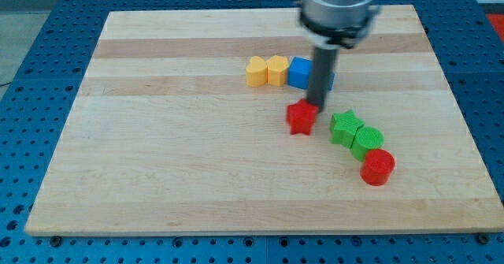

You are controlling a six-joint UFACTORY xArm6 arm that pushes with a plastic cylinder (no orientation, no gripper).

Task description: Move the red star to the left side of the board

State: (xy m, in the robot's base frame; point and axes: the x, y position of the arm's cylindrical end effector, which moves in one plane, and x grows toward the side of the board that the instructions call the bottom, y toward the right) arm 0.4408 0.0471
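The red star [300, 118] lies on the wooden board [173, 138], a little right of the board's middle. My tip [316, 106] stands at the star's upper right corner, touching or nearly touching it. The dark rod rises from there to the arm's grey end at the view's top and hides part of the blue block [300, 72] behind it.
A yellow block [256, 71], a second yellow block [277, 69] and the blue block form a row above the star. A green star [345, 127], a green cylinder [368, 142] and a red cylinder [378, 167] lie in a diagonal line to its lower right.
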